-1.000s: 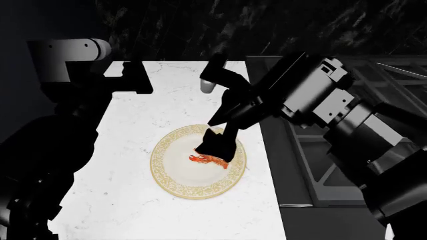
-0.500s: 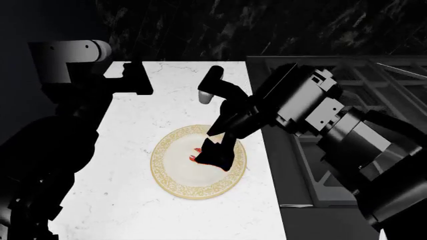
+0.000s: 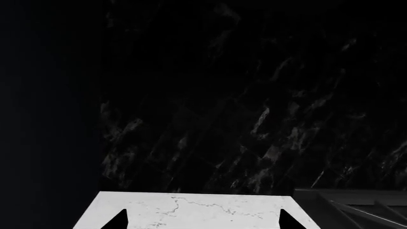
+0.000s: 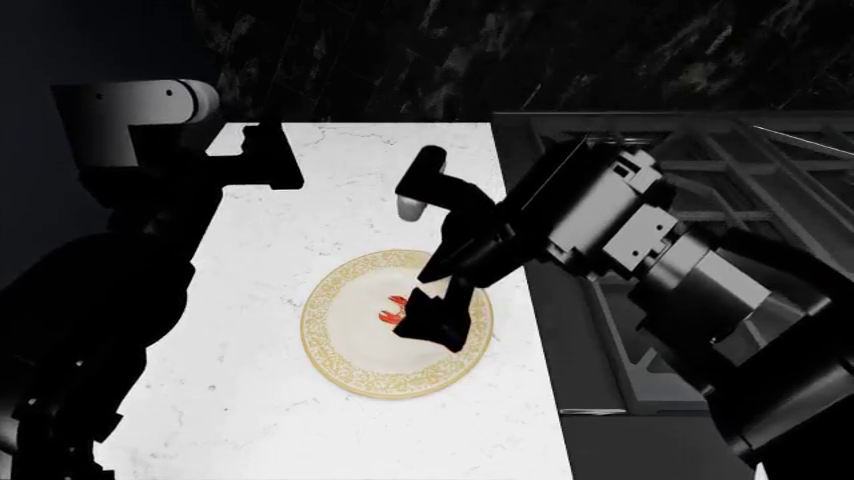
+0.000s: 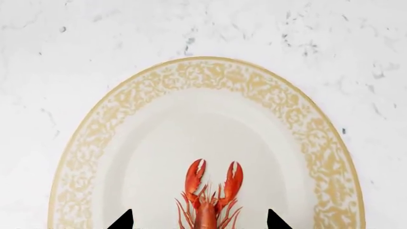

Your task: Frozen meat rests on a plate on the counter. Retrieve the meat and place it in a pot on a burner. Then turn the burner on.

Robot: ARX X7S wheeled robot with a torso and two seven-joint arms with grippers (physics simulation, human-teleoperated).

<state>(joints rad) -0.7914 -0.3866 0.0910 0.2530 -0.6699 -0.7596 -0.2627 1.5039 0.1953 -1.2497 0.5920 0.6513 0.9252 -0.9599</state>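
Both tips of the right pincer (image 5: 198, 223) stand apart astride the lobster (image 5: 208, 195) at lower centre; ideally close squarely on its body.

The head view looks steeply down from above on the counter (image 4: 267, 400), with the plate (image 4: 350, 372) near centre and the stove at 3 o'clock. The right wrist view hangs close over that same plate (image 5: 318, 152), facing down. The left wrist view faces level toward the dark wall, sharing only the counter's (image 3: 203, 210) far edge.
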